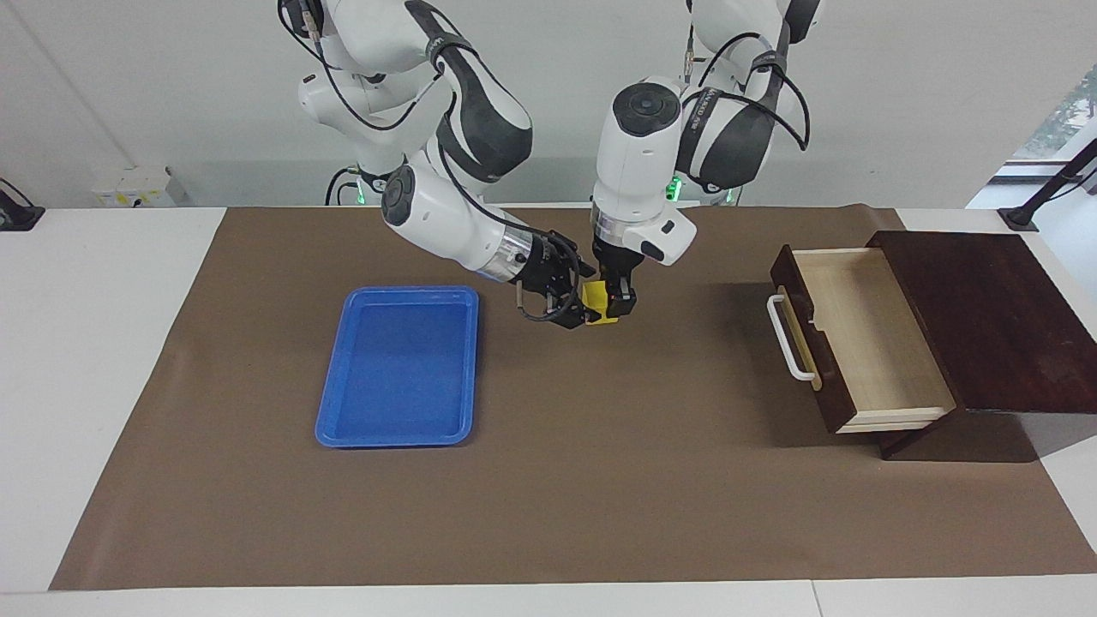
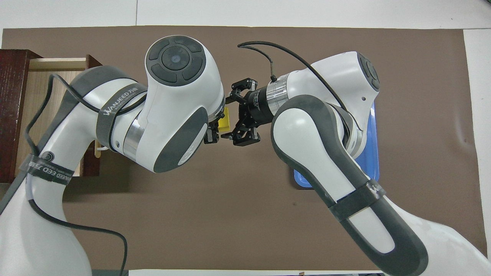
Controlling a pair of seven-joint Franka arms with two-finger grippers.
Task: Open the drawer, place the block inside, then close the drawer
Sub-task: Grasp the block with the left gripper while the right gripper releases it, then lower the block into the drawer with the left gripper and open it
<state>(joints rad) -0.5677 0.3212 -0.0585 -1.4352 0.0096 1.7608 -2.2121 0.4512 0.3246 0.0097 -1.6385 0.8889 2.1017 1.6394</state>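
I have the yellow block [image 1: 600, 303] up in the air over the bare brown mat [image 1: 548, 497], between the blue tray [image 1: 399, 367] and the open drawer [image 1: 861, 334], mid hand-over: the left gripper [image 1: 619, 302] points straight down and is clamped on the block, while the right gripper [image 1: 576, 294], reaching in sideways, has its fingers spread and no grip that I can see, though its tips sit just beside the block. To do this well I judge I should back the right gripper straight away along its own axis so a fingertip does not drag the cube askew, then carry the block level toward the pale drawer interior, clear of the front panel and its white handle [image 1: 787, 338], before lowering. Count: one block, one drawer in one dark wooden box [image 1: 994, 317], one tray, two arms
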